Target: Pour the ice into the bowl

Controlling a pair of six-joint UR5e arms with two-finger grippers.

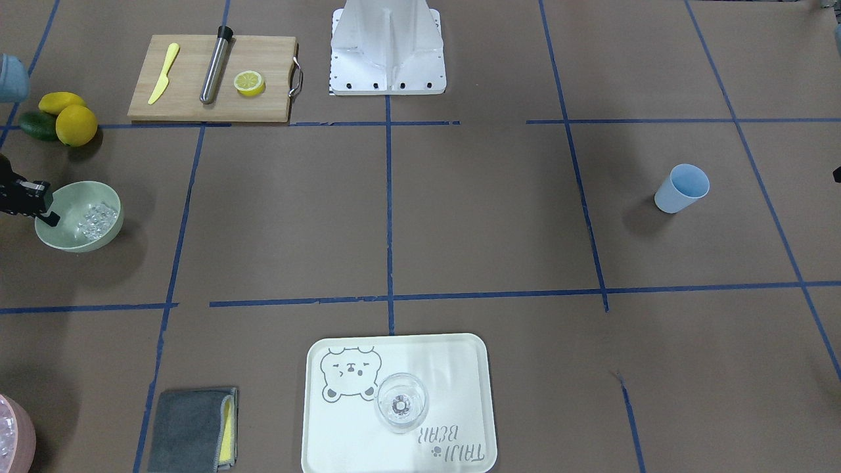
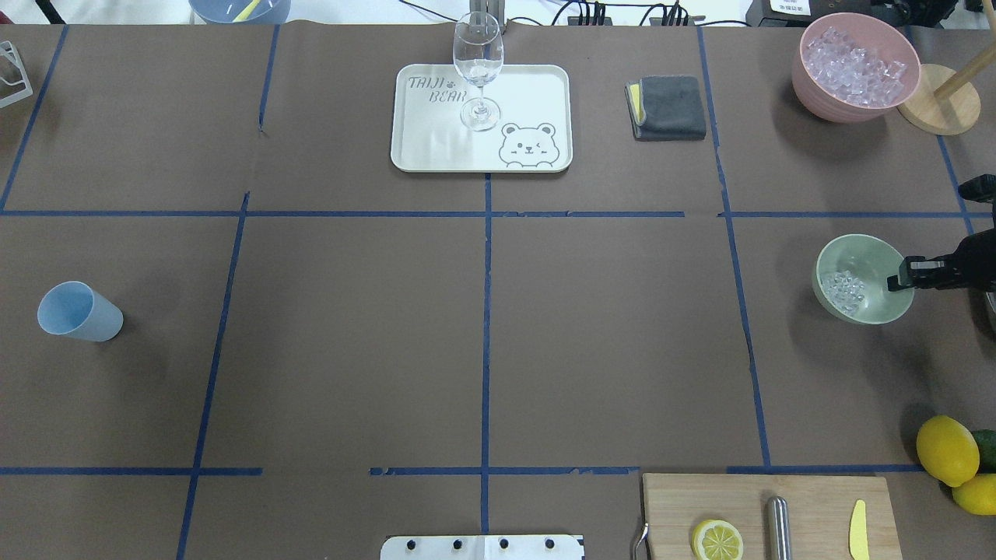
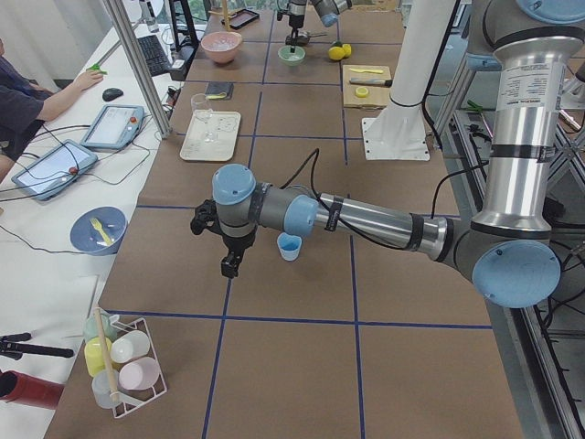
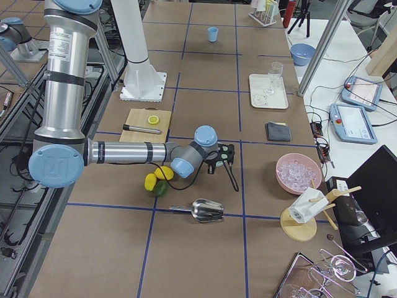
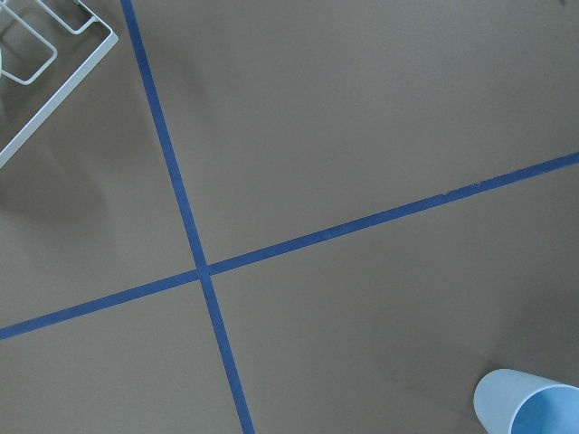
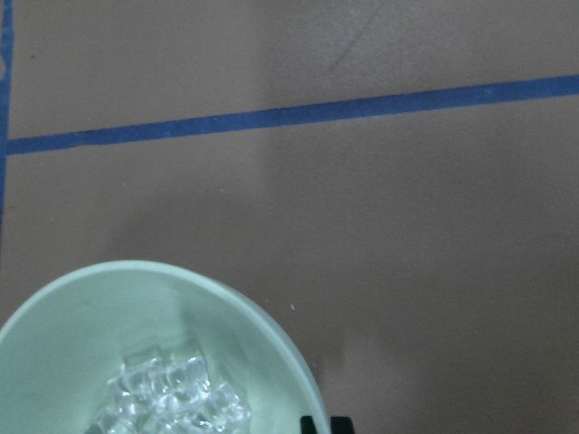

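Green bowl (image 2: 865, 253) holds ice (image 2: 843, 289), right fingers (image 2: 905, 277) seemingly gripping rim

Silver arms (image 3: 366, 218), blue caps (image 3: 235, 185), black right hand (image 2: 899, 281)

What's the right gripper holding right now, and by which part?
The right gripper pinches the green bowl by its rim, on the side nearest the arm; the ice sits inside.
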